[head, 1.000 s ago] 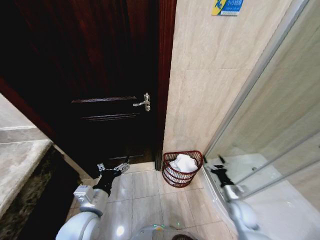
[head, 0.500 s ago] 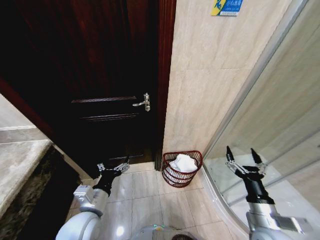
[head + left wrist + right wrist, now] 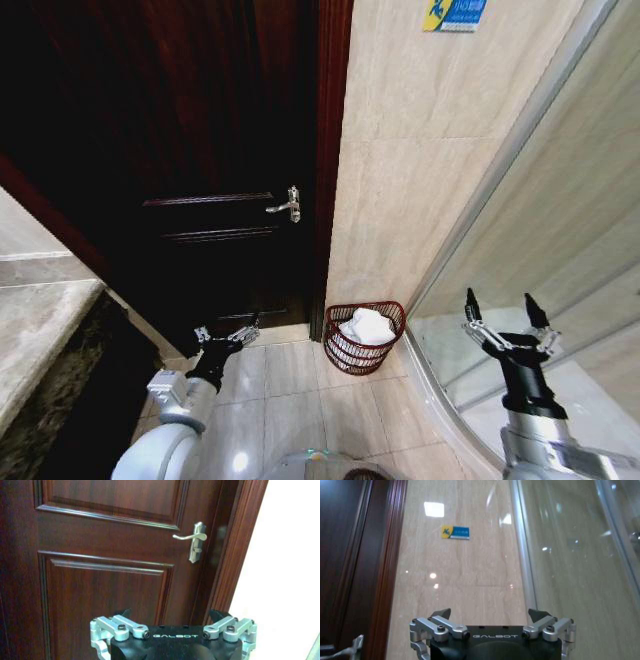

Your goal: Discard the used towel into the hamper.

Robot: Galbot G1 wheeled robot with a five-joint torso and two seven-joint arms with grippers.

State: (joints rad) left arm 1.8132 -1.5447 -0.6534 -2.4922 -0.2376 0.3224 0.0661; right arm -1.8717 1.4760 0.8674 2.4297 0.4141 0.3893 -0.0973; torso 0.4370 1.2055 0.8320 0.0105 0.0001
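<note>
Bathroom tile flooring (image 3: 290, 375) is running from a dark wooden door (image 3: 200, 150) to a beige tiled wall (image 3: 420, 200), and in the head view the hamper (image 3: 364, 338) is standing on the floor right at the foot of that wall, just beside the door frame. A white towel (image 3: 366, 325) is lying bunched inside it, below the rim, which suggests the drop is already made. The right gripper (image 3: 505, 318) is hovering high against the glass shower screen (image 3: 560, 290), well apart from the hamper, its jaws spread wide and carrying nothing; being raised like that is keeping it out of the basket's way. The left gripper (image 3: 226, 334) is hanging low near the bottom of the door, jaws spread too, apparently idle.

From the left wrist, the left gripper (image 3: 172, 618) is pointing straight at the door panels, with the lever handle (image 3: 192, 540) above it and nothing between its parted jaws.

From the right wrist, the right gripper (image 3: 490, 615) is facing up along the tiled wall toward a small blue and yellow sticker (image 3: 455, 532), jaws parted and empty, consistent with an arm lifted away after release.
</note>
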